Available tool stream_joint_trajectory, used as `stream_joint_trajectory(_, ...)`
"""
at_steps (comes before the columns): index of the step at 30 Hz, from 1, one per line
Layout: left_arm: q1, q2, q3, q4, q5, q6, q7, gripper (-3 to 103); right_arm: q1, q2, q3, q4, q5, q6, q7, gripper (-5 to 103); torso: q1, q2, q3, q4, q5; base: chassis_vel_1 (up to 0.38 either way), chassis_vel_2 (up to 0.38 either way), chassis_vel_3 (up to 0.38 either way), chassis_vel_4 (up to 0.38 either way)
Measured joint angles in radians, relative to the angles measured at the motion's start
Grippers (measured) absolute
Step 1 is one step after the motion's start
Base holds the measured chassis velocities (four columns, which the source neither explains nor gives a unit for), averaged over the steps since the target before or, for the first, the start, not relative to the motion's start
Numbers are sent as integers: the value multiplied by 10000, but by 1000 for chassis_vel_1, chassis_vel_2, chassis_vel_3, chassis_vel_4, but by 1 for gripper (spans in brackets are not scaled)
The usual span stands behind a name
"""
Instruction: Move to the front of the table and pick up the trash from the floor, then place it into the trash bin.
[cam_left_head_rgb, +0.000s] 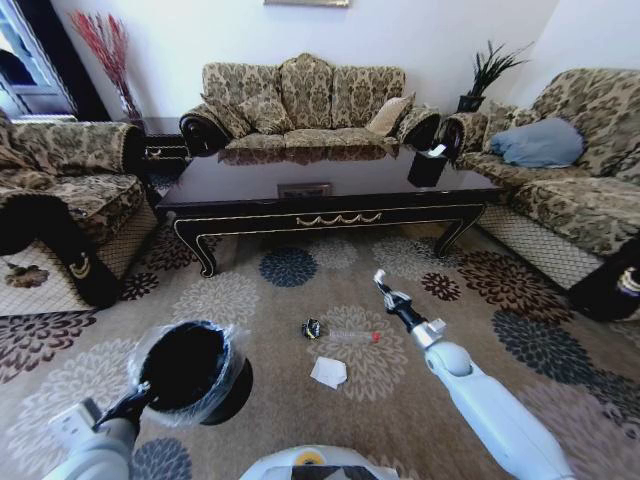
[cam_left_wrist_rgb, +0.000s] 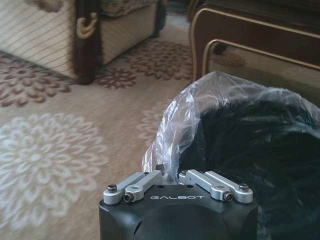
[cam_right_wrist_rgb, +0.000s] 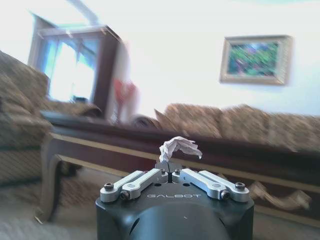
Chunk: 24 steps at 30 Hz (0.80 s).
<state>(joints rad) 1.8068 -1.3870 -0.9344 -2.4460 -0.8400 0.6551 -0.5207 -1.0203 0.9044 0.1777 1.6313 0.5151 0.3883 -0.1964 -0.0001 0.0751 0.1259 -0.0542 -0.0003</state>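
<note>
The robot faces the long dark surface with the gold scroll on its front edge, which stands across the far side of the flowered carpet floor. The left pincer is at the near left and is clamped on the rim of the black trash bin, pinching the crinkly clear bag that lines it; the left wrist view shows the closed left pincer with plastic bunched between its tips and the trash bin just beyond it, dark inside. The bin hangs tilted, its mouth turned toward the camera. The right pincer reaches out at centre right, above the carpet in front of the surface, and is closed on a small crumpled white paper. In the right wrist view the right pincer holds that crumpled white paper upright between its tips, with the front edge of the surface across the background. On the floor between the two arms lie a tiny dark wrapper, a clear plastic bottle with a red cap lying on its side just right of the wrapper, and a flat white paper nearer the robot.
</note>
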Motion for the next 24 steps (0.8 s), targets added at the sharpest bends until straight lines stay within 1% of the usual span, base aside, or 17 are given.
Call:
stream_joint_trajectory(3, -678, 309, 465, 647, 162, -111, 204, 4, 416, 0, -949, 668, 134, 160, 126, 0, 1, 0, 1, 1, 0, 0, 0, 0, 0)
stream_joint_trajectory(4, -678, 309, 465, 647, 162, -111, 204, 4, 416, 0, -949, 668, 134, 160, 126, 0, 1, 0, 1, 1, 0, 0, 0, 0, 0)
stream_joint_trajectory(8, -1898, 510, 1130, 1428, 170, -64, 311, 4, 1094, 107, -2569, 928, 99, 719, 102, 0, 1, 0, 1, -1, 0, 0, 0, 0, 0)
stream_joint_trajectory(9, -1898, 510, 1130, 1428, 170, -64, 311, 4, 1094, 107, -2569, 928, 99, 719, 102, 0, 1, 0, 1, -1, 0, 0, 0, 0, 0)
stream_joint_trajectory(11, -2561, 490, 1562, 2131, 198, -38, 314, 4, 1640, 197, -3523, 745, -47, 965, 28, 0, 1, 0, 2, -4, 3, 0, 0, 0, 0)
stream_joint_trajectory(13, -3061, 421, 1888, 2760, 229, -31, 291, 4, 2277, 302, -4265, 423, -199, 1145, -4, 0, 1, -1, 2, 0, 0, 0, 0, 0, 0)
stream_joint_trajectory(14, -3061, 421, 1888, 2760, 229, -31, 291, 4, 2277, 302, -4265, 423, -199, 1145, -4, 0, 1, -1, 2, 0, 0, 0, 0, 0, 0)
stream_joint_trajectory(16, -3541, 291, 2200, 3311, 231, -27, 276, 4, 2894, 415, -4914, 106, -310, 1257, -18, 0, 1, -1, 3, 4, 0, 0, 0, 0, 0)
stream_joint_trajectory(17, -3746, 214, 2324, 3506, 231, -26, 262, 4, 3153, 479, -5188, -58, -331, 1293, -17, 0, 1, -1, 2, 2, -4, 0, 0, 0, 0)
stream_joint_trajectory(18, -3746, 214, 2324, 3506, 231, -26, 262, 4, 3153, 479, -5188, -58, -331, 1293, -17, 0, 1, -1, 2, 2, -4, 0, 0, 0, 0)
stream_joint_trajectory(20, -4095, 64, 2547, 3799, 232, -27, 242, 4, 3493, 648, -5616, -395, -421, 1357, -18, 0, 1, -1, 2, -2, 3, 0, 0, 0, 0)
stream_joint_trajectory(24, -4473, -97, 2854, 4073, 282, -35, 238, 4, 3805, 921, -5945, -901, -668, 1467, -23, 0, 1, -1, 1, -1, 2, 0, 0, 0, 0)
